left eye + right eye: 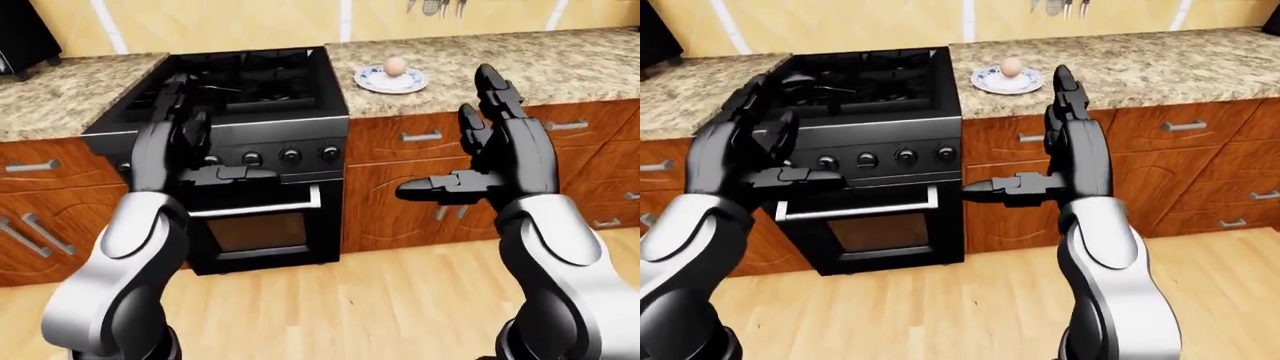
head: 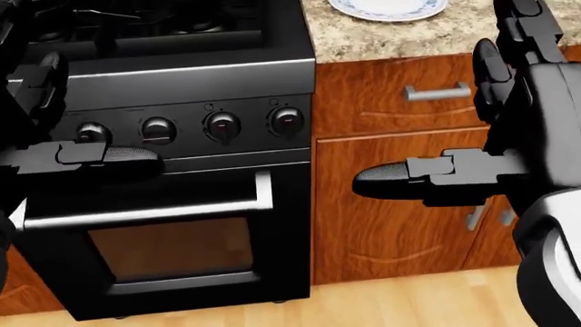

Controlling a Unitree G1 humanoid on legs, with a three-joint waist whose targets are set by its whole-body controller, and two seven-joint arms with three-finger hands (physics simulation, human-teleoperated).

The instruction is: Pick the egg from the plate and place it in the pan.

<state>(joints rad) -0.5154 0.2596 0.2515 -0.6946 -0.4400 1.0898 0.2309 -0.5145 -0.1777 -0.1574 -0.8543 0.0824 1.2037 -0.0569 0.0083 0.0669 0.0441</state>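
I note the egg [image 1: 395, 66] resting on the plate [image 1: 390, 79] at twelve o'clock beyond my spread, empty right hand [image 1: 480, 161]; light, smooth and brittle, I judge it needs gentle side contact.

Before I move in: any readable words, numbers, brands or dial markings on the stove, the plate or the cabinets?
No readable text anywhere in these views.
Stove knobs: small marks above them, too small and blurred to read.
Plate: blue rim pattern only, no lettering.
Egg: plain.
Cabinet fronts: carved lines, no labels.
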